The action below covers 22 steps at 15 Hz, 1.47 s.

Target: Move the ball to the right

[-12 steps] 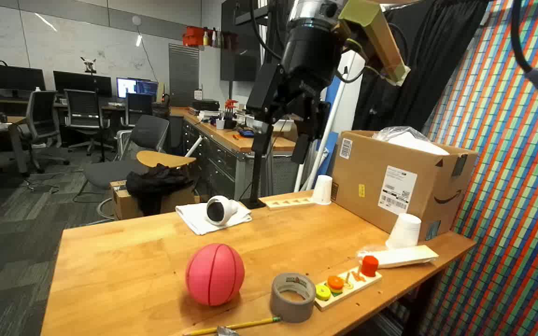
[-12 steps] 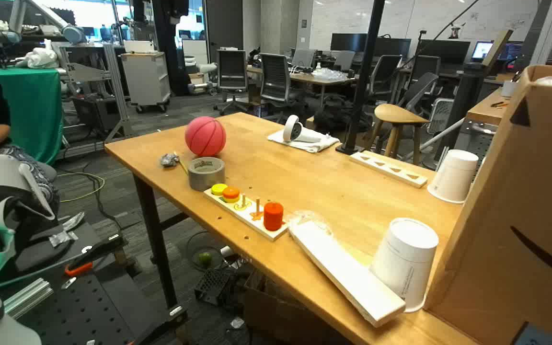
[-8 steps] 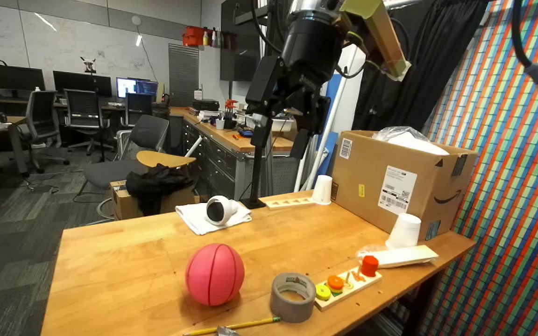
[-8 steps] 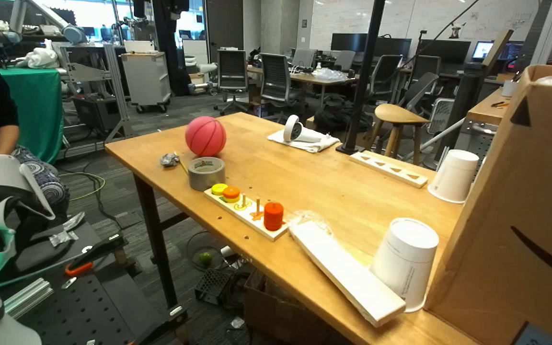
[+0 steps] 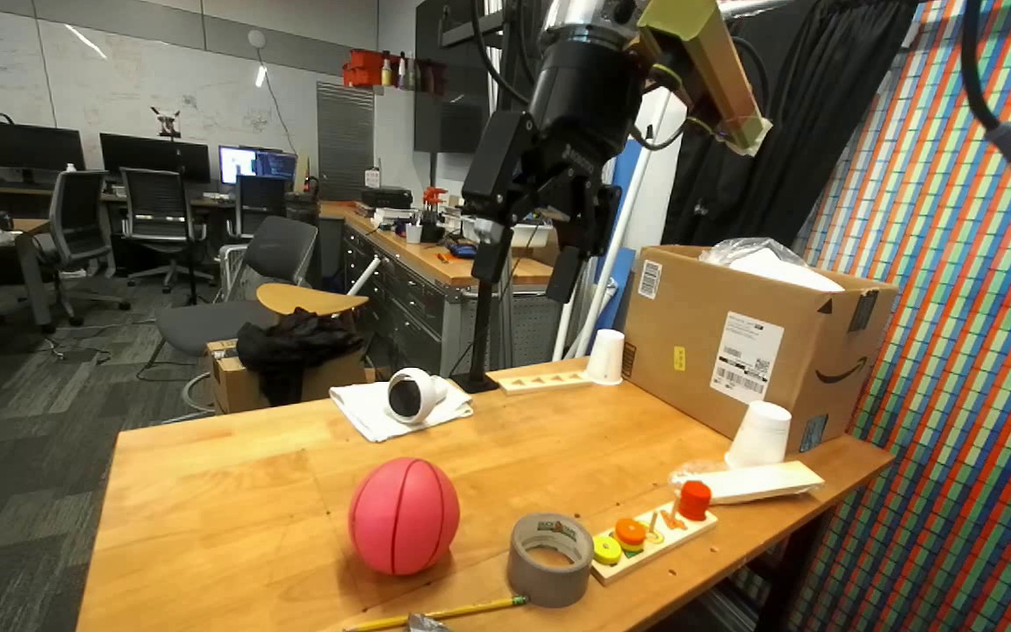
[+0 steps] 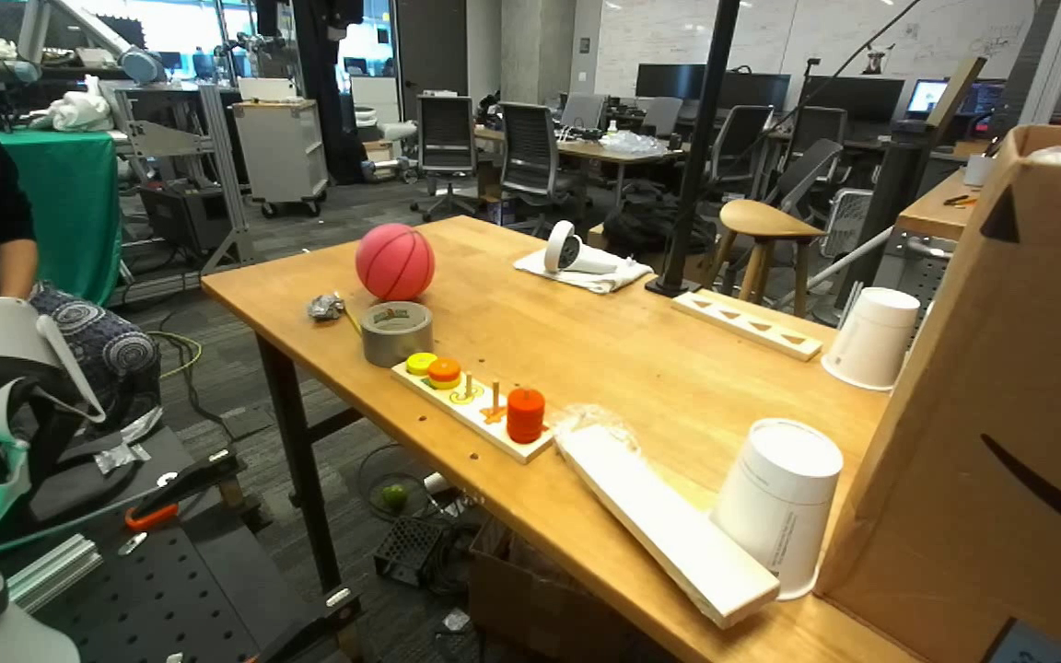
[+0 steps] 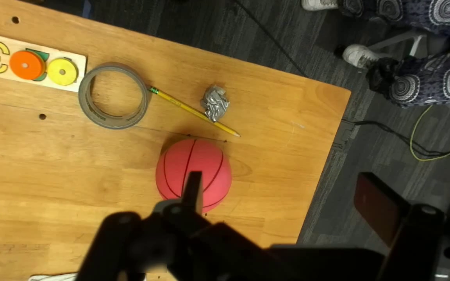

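Observation:
The pink-red ball with dark seam lines rests on the wooden table, beside the grey tape roll. It also shows in an exterior view and in the wrist view. My gripper is open and empty, high above the table and apart from the ball. In the wrist view the gripper has its fingers wide apart. One finger overlaps the lower part of the ball from the camera's angle, and the other appears over the floor past the table edge. The gripper is just in sight at the top edge of an exterior view where the ball shows.
The tape roll, a pencil and crumpled foil lie near the ball. A peg board, white cups, a cardboard box and a black-and-white device on a cloth stand on the table. A person sits nearby.
My gripper has hardly moved in an exterior view, and stays open. The ball has not moved. The seated person's arm and leg have shifted.

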Tool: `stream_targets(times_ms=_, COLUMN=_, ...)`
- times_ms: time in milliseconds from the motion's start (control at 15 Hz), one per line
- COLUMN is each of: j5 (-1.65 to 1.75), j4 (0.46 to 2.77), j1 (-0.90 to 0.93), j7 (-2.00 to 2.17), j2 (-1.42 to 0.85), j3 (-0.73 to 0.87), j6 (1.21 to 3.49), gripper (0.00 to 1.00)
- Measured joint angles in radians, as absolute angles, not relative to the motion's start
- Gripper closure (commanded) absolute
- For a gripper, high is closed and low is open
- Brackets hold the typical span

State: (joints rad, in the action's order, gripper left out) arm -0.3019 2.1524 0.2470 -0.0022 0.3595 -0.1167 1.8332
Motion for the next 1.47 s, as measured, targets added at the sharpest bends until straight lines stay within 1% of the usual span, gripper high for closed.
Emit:
stream_targets(times_ms=200, j5=-0.293, j4=2.155, j1=0.248, j7=-0.011, j2=0.340, j3=-0.148, j6=1.870, gripper=0.00)
stream_targets(times_ms=467, j5=-0.253, j4=2.155, j1=0.256, j7=-0.024, j2=0.288, j3=-0.228, j6=1.993, gripper=0.00)
stream_targets(times_ms=667, j5=-0.231, j4=2.154, j1=0.273, j7=-0.031, j2=0.226, j3=-0.273, j6=2.090, gripper=0.00)
stream_targets(times_ms=933, j5=-0.241, j4=2.139, j1=0.303, j7=-0.069, j2=0.112, j3=-0.293, j6=2.203, gripper=0.00)
stream_targets(times_ms=1133, j5=-0.265, j4=2.102, j1=0.316, j7=-0.109, j2=0.018, j3=-0.299, j6=2.243, gripper=0.00)
stream_targets(times_ms=1467, j5=-0.364, j4=2.039, j1=0.317, j7=-0.169, j2=-0.112, j3=-0.307, j6=2.248, gripper=0.00)
